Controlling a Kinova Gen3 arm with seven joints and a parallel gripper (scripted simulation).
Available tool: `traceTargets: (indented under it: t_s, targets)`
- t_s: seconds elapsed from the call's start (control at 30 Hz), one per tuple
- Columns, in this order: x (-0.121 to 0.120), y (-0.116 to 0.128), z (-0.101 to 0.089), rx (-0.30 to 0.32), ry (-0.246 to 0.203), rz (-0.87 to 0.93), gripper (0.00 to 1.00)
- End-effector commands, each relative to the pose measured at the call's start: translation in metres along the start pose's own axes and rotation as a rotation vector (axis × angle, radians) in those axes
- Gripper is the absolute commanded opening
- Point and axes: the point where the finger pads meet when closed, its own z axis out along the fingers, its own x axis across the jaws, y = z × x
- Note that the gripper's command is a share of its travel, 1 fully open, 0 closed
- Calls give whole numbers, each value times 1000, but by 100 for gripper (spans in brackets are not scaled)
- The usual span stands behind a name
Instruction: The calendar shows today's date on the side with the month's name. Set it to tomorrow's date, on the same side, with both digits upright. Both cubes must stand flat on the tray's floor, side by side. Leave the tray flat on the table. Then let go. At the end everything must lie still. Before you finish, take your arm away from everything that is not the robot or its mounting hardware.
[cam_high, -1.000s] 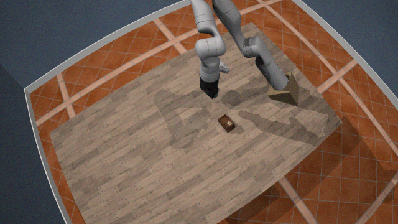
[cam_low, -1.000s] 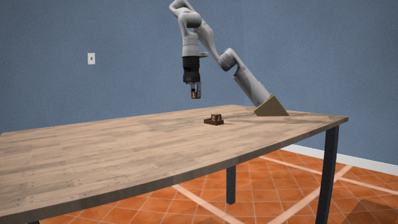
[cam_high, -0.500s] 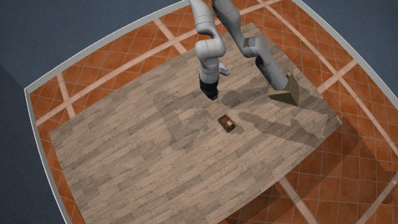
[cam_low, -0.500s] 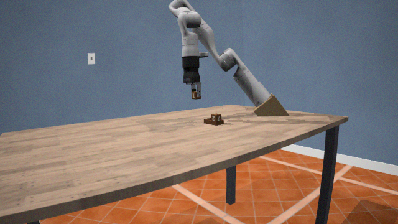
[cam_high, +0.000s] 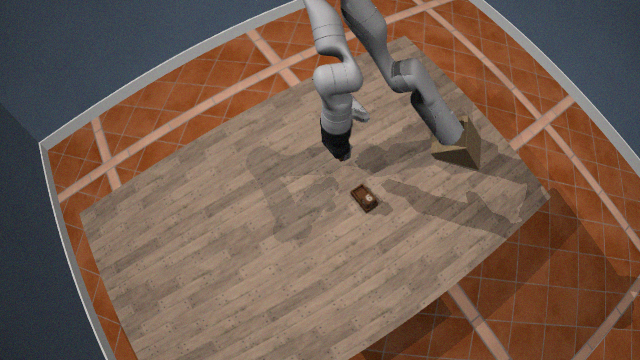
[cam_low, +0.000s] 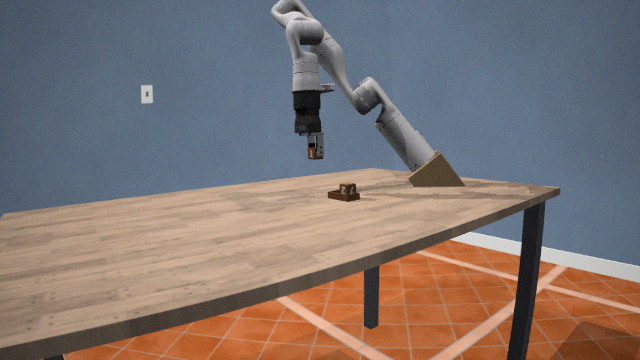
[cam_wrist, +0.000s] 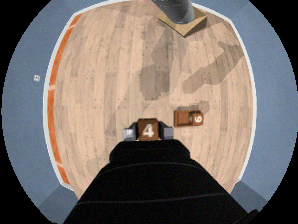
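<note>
My gripper (cam_low: 315, 151) hangs high above the table, shut on a brown digit cube (cam_wrist: 148, 129). The wrist view shows a white 4 on the cube's face that looks at the camera. The cube also shows between the fingers in the side view (cam_low: 313, 151). In the overhead view the gripper (cam_high: 341, 150) hides the cube. The dark brown tray (cam_high: 361, 194) lies flat on the table, below and to the right of the gripper. It holds one cube (cam_low: 347, 189) at one end, with a white 6 on top. The tray also shows in the wrist view (cam_wrist: 188, 117).
The arm's tan wedge base (cam_high: 460, 144) stands at the far right of the table, behind the tray. The arm's links reach over the table's back part. A white wall plate (cam_low: 146, 93) is on the blue wall.
</note>
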Motion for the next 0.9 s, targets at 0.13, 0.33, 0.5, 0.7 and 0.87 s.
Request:
traceTargets:
  t_s: [0.13, 0.33, 0.5, 0.7, 0.87]
  targets:
    - [0, 0, 5, -1, 0, 0, 60]
    - [0, 0, 14, -1, 0, 0, 60]
    - [0, 0, 33, -1, 0, 0, 60]
    - [1, 0, 59, -1, 0, 0, 60]
    - [1, 0, 72, -1, 0, 0, 60]
